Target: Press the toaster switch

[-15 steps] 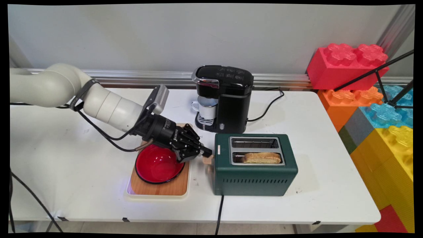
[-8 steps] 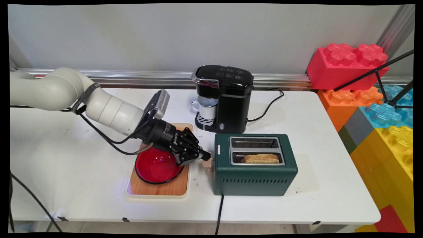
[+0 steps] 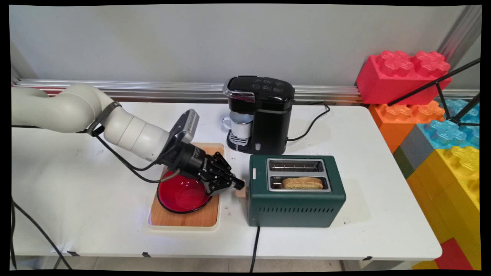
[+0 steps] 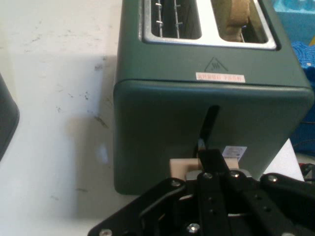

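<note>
The toaster (image 3: 296,191) is dark green, with two slots on top; a slice of toast (image 3: 303,183) sits in the nearer slot. It stands on the white table (image 3: 345,126), in front of a black coffee machine (image 3: 262,114). At its left end the gripper (image 3: 238,184), fingers closed together, presses on the beige lever (image 4: 183,166). Behind the gripper, a red bowl (image 3: 180,194) lies on a wooden tray (image 3: 199,218).

The dark green toaster (image 3: 296,205) had a matt painted casing and a shiny metal plate around its slots (its lever knob (image 4: 183,167) looked like pale wood). The red bowl (image 3: 180,195) was glossy, on a smooth-grained wooden tray (image 3: 191,219). The black coffee machine (image 3: 268,115) was glossy plastic.
</note>
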You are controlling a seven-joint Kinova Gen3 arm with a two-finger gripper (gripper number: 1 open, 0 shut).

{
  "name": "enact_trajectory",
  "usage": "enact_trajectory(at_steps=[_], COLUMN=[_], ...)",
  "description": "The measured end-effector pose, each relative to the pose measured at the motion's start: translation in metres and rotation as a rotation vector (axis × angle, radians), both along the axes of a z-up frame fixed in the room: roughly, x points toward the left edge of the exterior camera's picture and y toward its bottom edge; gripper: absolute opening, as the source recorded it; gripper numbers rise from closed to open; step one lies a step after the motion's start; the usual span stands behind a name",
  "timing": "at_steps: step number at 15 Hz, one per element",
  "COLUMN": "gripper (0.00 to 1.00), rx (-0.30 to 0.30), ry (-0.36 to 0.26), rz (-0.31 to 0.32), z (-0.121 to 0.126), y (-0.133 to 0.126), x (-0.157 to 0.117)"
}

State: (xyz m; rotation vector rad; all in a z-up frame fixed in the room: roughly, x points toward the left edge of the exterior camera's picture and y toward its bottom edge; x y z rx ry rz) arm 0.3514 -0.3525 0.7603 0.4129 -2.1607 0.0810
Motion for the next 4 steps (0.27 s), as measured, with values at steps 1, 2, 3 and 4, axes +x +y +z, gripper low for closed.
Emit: enact_trajectory(at_steps=[1, 2, 3, 4], gripper=[0.0, 0.0, 0.0, 0.0], rx=[0.001, 0.002, 0.003, 0.003], ry=[-0.001, -0.003, -0.004, -0.005], rz=[0.0, 0.0, 0.0, 0.0], z=[-0.0015, -0.0029, -0.0042, -0.0051], y=[-0.0003, -0.0005, -0.0005, -0.0007], x=[-0.0002, -0.0002, -0.0001, -0.0003])
